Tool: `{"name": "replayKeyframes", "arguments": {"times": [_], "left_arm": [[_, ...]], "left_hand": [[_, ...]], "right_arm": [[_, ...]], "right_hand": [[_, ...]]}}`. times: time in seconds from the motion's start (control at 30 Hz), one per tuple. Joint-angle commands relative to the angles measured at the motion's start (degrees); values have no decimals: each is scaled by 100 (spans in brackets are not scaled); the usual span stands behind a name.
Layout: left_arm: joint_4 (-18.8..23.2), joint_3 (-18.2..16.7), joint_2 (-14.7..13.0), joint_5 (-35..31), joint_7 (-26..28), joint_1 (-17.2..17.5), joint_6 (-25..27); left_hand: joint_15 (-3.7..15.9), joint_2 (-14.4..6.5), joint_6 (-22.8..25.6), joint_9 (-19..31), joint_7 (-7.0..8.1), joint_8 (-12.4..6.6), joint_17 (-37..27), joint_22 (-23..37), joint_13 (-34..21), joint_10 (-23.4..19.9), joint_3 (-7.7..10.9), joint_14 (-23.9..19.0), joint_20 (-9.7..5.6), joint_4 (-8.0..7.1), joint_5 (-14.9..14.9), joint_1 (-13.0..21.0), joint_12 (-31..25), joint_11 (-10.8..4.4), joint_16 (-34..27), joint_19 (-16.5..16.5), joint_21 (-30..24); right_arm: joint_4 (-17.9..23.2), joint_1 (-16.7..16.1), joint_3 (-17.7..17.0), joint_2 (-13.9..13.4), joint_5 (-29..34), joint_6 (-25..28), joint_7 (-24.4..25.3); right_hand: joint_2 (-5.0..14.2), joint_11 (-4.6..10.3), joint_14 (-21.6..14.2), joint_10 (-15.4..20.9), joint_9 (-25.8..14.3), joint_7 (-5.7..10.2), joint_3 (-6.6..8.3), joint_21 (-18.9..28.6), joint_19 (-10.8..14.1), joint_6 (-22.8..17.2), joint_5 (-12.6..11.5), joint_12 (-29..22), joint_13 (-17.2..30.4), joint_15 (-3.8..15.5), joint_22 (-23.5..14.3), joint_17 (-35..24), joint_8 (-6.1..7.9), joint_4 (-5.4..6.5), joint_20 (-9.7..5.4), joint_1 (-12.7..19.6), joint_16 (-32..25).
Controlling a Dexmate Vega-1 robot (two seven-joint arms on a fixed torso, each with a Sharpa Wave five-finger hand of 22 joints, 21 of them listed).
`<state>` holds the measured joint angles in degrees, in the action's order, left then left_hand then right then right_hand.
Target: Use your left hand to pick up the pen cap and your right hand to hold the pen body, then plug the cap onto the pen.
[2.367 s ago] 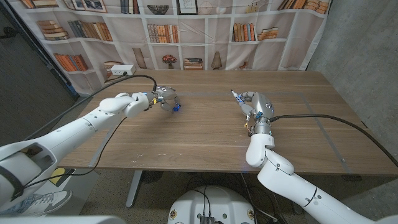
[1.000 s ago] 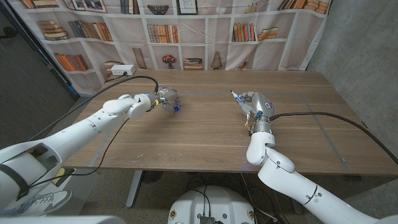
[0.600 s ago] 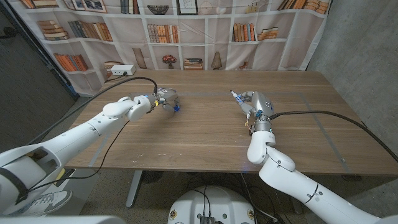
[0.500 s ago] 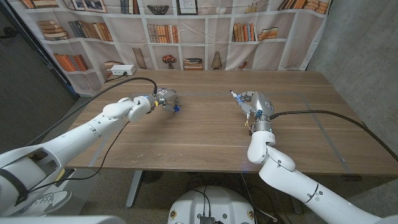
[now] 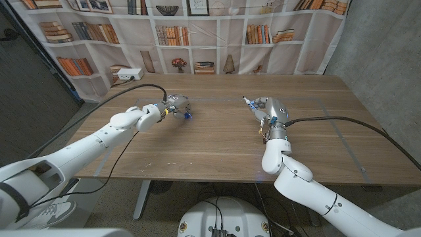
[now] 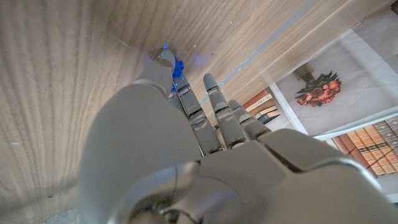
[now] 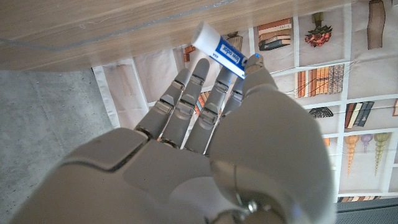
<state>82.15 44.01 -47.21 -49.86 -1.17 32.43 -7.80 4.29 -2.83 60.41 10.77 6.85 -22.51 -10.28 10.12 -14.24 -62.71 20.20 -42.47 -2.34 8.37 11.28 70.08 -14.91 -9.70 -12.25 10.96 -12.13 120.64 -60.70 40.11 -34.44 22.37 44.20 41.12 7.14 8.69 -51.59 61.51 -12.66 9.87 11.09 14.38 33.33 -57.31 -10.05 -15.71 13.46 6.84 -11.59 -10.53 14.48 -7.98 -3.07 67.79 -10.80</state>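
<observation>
Your left hand (image 5: 172,104) pinches one small blue pen cap (image 5: 187,114); your right hand (image 5: 270,110) grips one white-and-blue pen body (image 7: 219,50).

blue print on pen body (image 7: 219,47), too blurred to read

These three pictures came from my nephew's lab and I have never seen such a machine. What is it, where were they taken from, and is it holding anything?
It is a robot with two white arms, each ending in a fingered hand, at a wooden table. The wide picture looks down from its head. The other two come from cameras on its wrists, looking along the palm of each hand. The left hand pinches a small blue pen cap at its fingertips, just over the table. The right hand holds the pen body, white with a blue label. A bookshelf backdrop hangs behind.
</observation>
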Motion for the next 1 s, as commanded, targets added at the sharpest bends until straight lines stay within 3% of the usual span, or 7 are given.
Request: {"name": "replayKeyframes", "arguments": {"times": [0.03, 0.43, 1.0], "left_arm": [[354, -95, -128, -118, 35, 83, 211], [826, -377, -220, -89, 303, 254, 583], [1985, -830, -389, -379, 938, 553, 1284]], "left_hand": [[794, -41, 141, 12, -139, -58, -40, 2, -215, -530, 52, -198, -98, -12, -34, 62, -93, -242, -76, 64, 18], [801, -27, 163, 12, -159, -67, -50, 1, -281, -570, 82, -442, -158, -32, -47, 75, -90, -233, -109, 118, 17], [803, -7, 163, 14, -175, -68, -48, 2, -340, -583, 110, -617, -181, -55, -56, 68, -79, -223, -97, 203, 8]], "right_arm": [[140, -180, -85, -35, 72, -6, 173], [204, -234, -52, -37, 265, 70, 290], [314, -250, 12, -85, 504, 91, 251]], "right_hand": [[71, 339, -1, 375, -13, 273, 124, -27, 33, -227, -57, -38, 30, 606, -14, -33, 44, 68, -647, 20, -16], [60, 338, -2, 373, -13, 272, 119, -32, 25, -225, -55, -40, 31, 592, -14, -34, 46, 71, -658, 11, -17], [61, 334, -29, 389, -12, 268, 126, -28, 43, -244, -61, -35, 8, 599, -12, -37, 56, 67, -666, 19, -26]]}}
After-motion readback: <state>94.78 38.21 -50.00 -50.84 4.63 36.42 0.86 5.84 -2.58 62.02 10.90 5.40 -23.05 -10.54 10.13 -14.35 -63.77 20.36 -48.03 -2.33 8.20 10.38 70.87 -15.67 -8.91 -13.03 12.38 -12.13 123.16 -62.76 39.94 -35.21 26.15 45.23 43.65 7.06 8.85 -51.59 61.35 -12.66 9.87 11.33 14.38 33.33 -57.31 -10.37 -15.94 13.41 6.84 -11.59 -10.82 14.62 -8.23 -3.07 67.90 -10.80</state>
